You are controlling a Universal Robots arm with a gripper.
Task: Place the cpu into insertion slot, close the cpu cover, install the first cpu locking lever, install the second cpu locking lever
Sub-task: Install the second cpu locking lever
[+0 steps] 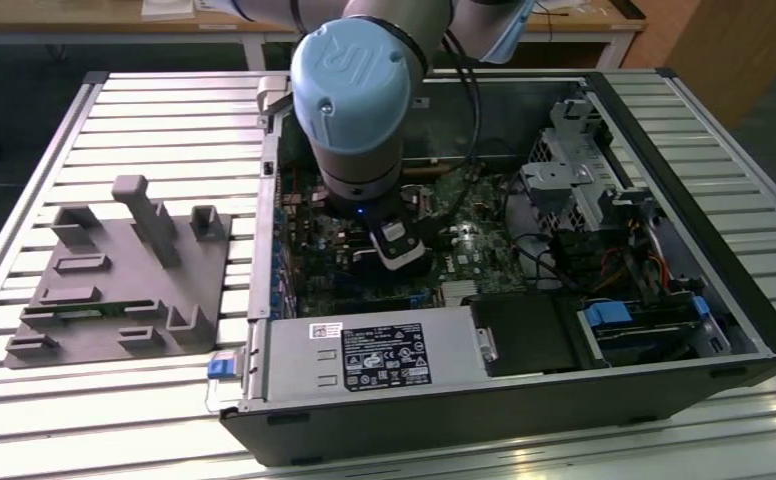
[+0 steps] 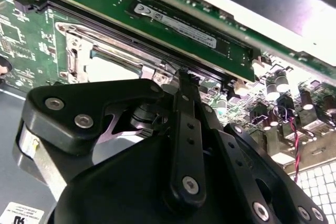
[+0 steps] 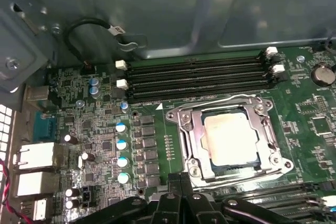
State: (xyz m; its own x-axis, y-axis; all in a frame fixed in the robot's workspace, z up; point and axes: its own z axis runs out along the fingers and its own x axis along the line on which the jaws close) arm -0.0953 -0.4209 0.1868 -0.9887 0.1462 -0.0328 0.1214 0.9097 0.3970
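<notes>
The cpu (image 3: 231, 139), a silvery-tan square, lies flat in the insertion slot (image 3: 236, 169) on the green motherboard (image 3: 310, 124). The cpu cover (image 3: 262, 135), a silvery frame, lies down around it, and thin wire levers run along the frame's edges. My gripper (image 3: 181, 178) hovers just beside the socket's edge, shut, with nothing visible between the fingers. In the second wrist view the gripper (image 2: 181, 74) points at the board right next to the cover (image 2: 79, 51). In the exterior view the gripper (image 1: 399, 262) reaches down into the open computer case (image 1: 708, 300).
Long black memory slots (image 3: 194, 77) run beside the socket, and a memory stick (image 2: 178, 27) sits on its other side. A silvery power supply box (image 1: 388, 355) fills the case's near edge. A grey fixture block (image 1: 121, 270) stands at the exterior view's left. Drive bays (image 1: 575, 180) stand at its right.
</notes>
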